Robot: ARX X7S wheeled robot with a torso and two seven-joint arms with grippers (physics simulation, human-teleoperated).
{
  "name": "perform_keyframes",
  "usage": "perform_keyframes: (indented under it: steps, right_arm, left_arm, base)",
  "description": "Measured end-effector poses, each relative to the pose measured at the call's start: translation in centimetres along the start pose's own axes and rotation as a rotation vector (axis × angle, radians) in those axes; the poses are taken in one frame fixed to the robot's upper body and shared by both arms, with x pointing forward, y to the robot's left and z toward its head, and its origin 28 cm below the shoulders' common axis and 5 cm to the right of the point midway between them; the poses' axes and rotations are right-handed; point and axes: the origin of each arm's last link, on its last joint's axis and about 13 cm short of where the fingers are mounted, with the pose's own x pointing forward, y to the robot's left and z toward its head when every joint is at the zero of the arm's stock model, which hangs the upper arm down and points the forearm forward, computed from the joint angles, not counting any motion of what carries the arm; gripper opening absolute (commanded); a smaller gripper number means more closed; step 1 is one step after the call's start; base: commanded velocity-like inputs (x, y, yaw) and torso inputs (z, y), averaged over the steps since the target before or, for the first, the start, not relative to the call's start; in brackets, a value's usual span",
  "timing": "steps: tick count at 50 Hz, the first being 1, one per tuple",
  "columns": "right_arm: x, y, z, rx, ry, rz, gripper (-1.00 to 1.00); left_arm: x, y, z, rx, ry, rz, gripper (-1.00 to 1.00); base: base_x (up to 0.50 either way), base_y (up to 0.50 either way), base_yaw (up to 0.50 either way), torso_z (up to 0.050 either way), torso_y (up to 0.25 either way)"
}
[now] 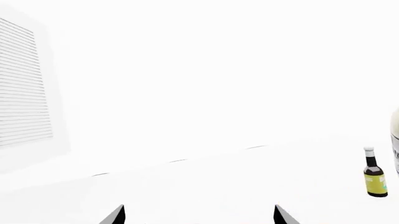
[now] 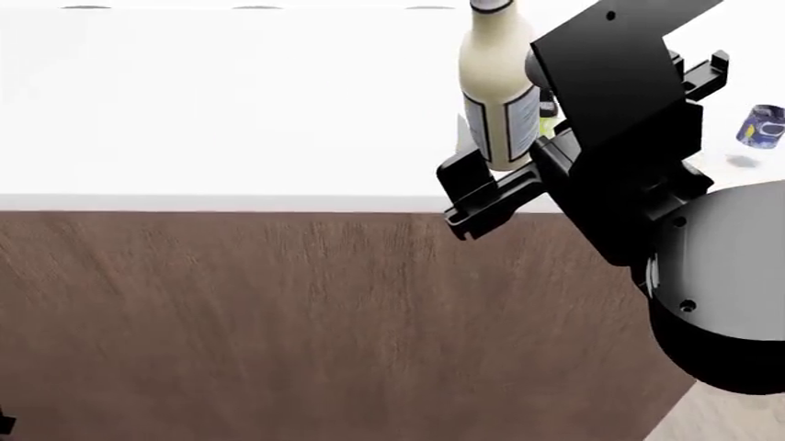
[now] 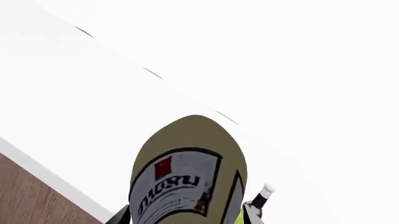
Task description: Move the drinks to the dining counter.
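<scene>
While its black right gripper (image 2: 509, 175) stands closed around the lower body of a tall cream bottle with a white label (image 2: 497, 87), the wheeled robot faces the dining counter (image 2: 221, 110), a wide plain white slab over a brown wood-grain front panel. The cream bottle is held upright above the slab near its front edge, towards the right end; the right wrist view shows a finger on either side of it (image 3: 187, 182). Just behind it, mostly hidden, a small dark bottle with a yellow-green label (image 1: 374, 172) stands upright on the slab. A clear plastic bottle with a blue label (image 2: 763, 126) lies tilted farther towards the right end. The left gripper (image 1: 198, 215), its two dark fingertips spread apart and holding nothing, points over the bare slab, well apart from the bottles.
</scene>
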Motion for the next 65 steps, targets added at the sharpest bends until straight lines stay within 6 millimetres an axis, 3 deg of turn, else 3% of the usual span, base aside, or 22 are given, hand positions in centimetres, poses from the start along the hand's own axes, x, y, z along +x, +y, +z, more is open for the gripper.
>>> perform_keyframes:
  steps: [11,36,65]
  right_arm:
    - [-0.1,0.0,0.1,0.002,-0.016,0.0,-1.0]
    - [0.1,-0.1,0.2,0.03,-0.039,-0.008,-1.0]
    - [1.0,0.5,-0.4,0.136,-0.021,0.024,-1.0]
  left_arm:
    - [0.0,0.0,0.0,0.001,0.0,0.0,1.0]
    - [0.0,0.0,0.0,0.005,-0.004,-0.002,1.0]
    - [0.0,0.0,-0.2,0.002,0.001,-0.003,1.0]
  base:
    - [0.12,0.5,0.0,0.0,0.001]
    - [0.47,0.31,0.0,0.0,0.002]
    - [0.04,0.01,0.0,0.0,0.001]
